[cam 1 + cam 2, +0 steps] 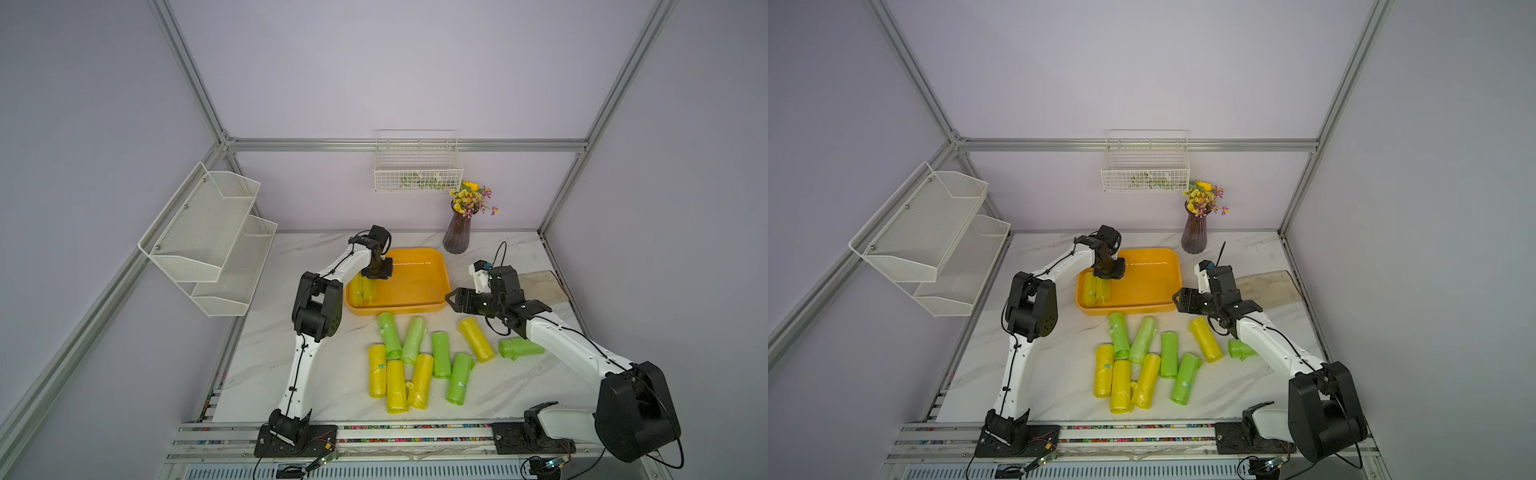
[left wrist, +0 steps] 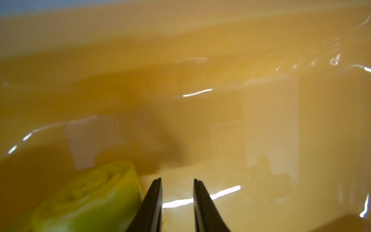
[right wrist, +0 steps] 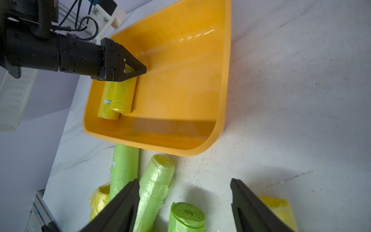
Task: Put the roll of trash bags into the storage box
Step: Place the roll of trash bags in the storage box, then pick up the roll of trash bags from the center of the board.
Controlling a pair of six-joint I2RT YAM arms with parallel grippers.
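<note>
A white mesh two-tier shelf [image 1: 208, 241] hangs on the left wall, clear of the white marble-patterned counter [image 1: 291, 353]. The left gripper [image 3: 140, 69] points down into the left end of the shallow orange-yellow plastic storage box [image 1: 397, 309], which sits near the middle of the counter, toward its back edge. Its jaws are drawn together with only a narrow slit between them, and nothing is clamped there. Just beside it, two yellow rolls of trash bags [image 1: 356, 291] lie side by side and touching, close to the box's left wall. In front of the box, loose on the counter, lie four more yellow rolls [image 1: 395, 386] and five green rolls [image 1: 440, 355]. The rightmost green one is partly hidden under the right arm. A white wire basket [image 1: 417, 166] hangs on the back wall. A ribbed purple glass vase of flowers [image 1: 457, 232] stands at the counter's back edge, near the box's right back corner. The right gripper [image 1: 449, 300] hovers just off the box's right front corner, jaws wide apart and empty.
</note>
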